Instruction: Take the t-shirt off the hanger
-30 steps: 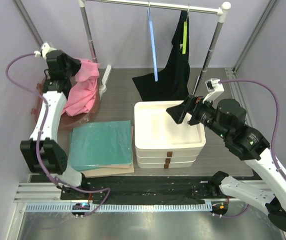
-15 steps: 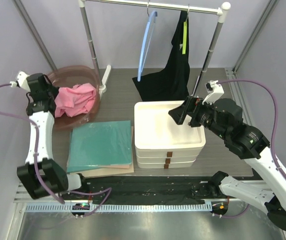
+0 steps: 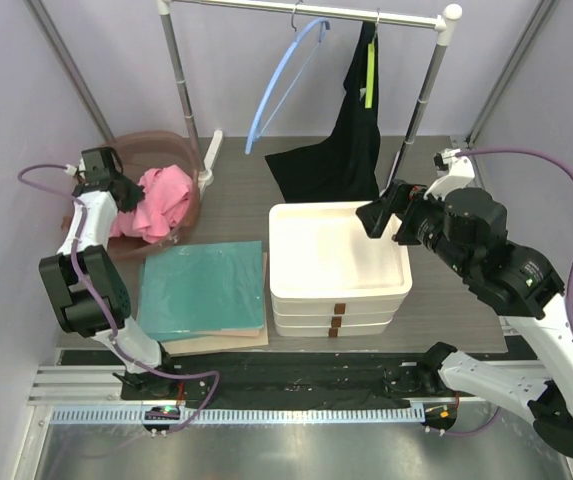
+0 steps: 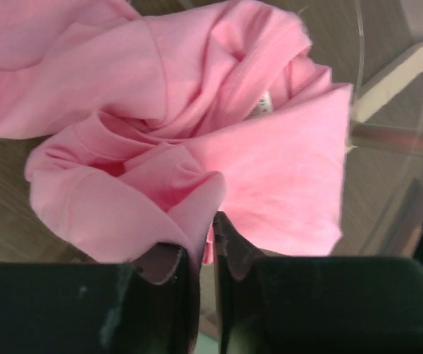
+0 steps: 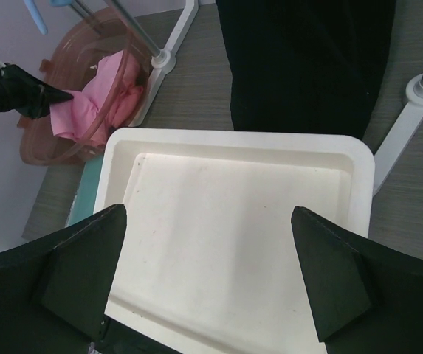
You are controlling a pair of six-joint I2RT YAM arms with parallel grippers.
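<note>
Two arms over one grey counter (image 3: 236, 190).

Top view:
- Pink t-shirt (image 3: 161, 195) is off the hanger and lies crumpled in a translucent brown basin (image 3: 151, 142) at the far left.
- Left tool (image 3: 124, 190) is at the shirt's left edge, inside the basin rim. Too small here to read its jaws.
- Bare blue hanger (image 3: 284, 88) hangs tilted on the rail (image 3: 266, 6).
- To its right a black garment (image 3: 341, 150) hangs on a yellow-green hanger (image 3: 369, 75), its hem down on the counter.
- Stack of white trays (image 3: 291, 300) is at centre, with a teal folded cloth (image 3: 204, 290) just beside it on the left, on a tan board (image 3: 221, 342).
- Right tool (image 3: 386, 210) hovers over the far right corner of the top tray, jaws wide, nothing in them.

Left wrist view:
- Left tool (image 4: 205, 247) is narrow, only a dark slit between the tips.
- One fold of the pink t-shirt (image 4: 270, 169) drops into that slit and is caught there.
- The rest is bunched ahead of the tips, and a small white label shows in the folds.
- Clear basin wall (image 4: 388, 140) curves at the right.

Right wrist view:
- Right tool (image 5: 207, 214) is spread wide, one finger at each lower corner, with the white tray (image 5: 362, 173) bare below it.
- Black garment (image 5: 307, 66) is beyond the tray.
- Far left are the basin (image 5: 49, 151), the pink t-shirt (image 5: 104, 103) and the left tool (image 5: 57, 94) touching the cloth.
</note>
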